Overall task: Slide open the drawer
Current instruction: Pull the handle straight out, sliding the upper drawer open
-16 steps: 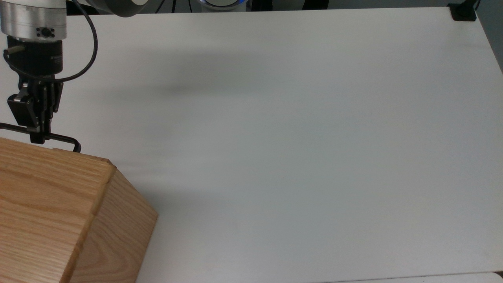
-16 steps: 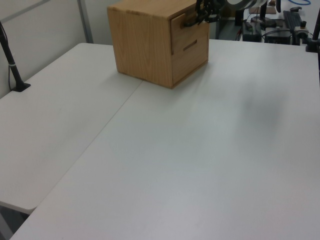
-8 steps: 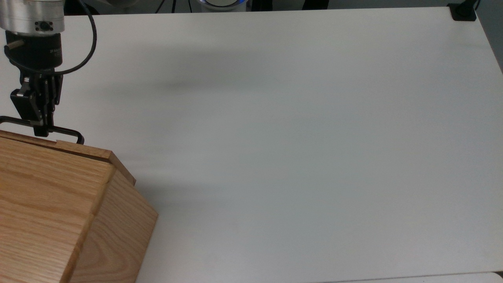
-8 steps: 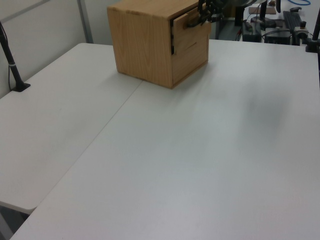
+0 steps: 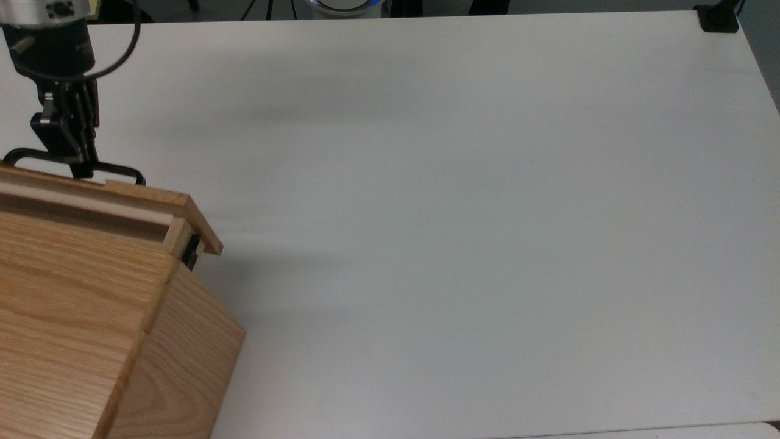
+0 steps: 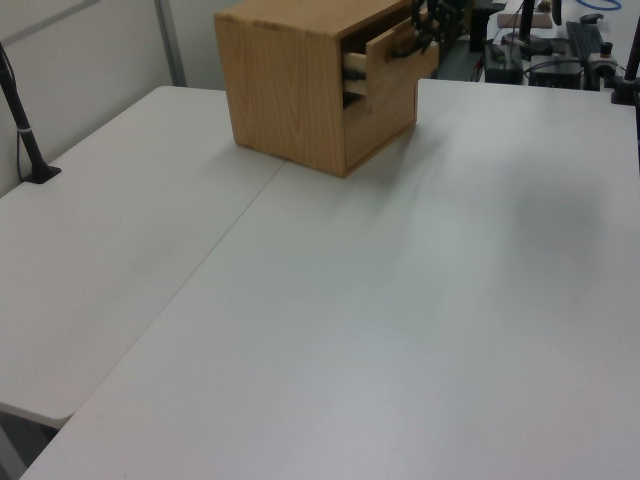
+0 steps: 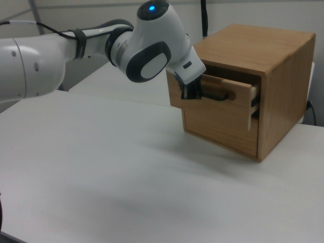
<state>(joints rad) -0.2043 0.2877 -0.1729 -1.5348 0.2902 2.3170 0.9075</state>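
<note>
Drawer (image 5: 109,195) part-way out of cabinet (image 5: 91,329) — contents hidden; tool (image 5: 79,171) clamped on handle (image 7: 215,94).

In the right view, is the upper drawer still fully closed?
No, the drawer stands partly out of the cabinet, with the gripper on its handle.

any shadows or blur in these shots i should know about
Top view: a soft grey shadow band lies across the white table, and a darker patch sits beside the drawer. Left view: a faint smudge of shadow shows on the table at the left view's right. Right view: the cabinet shades the table under its front; the gripper looks blurred.
</note>
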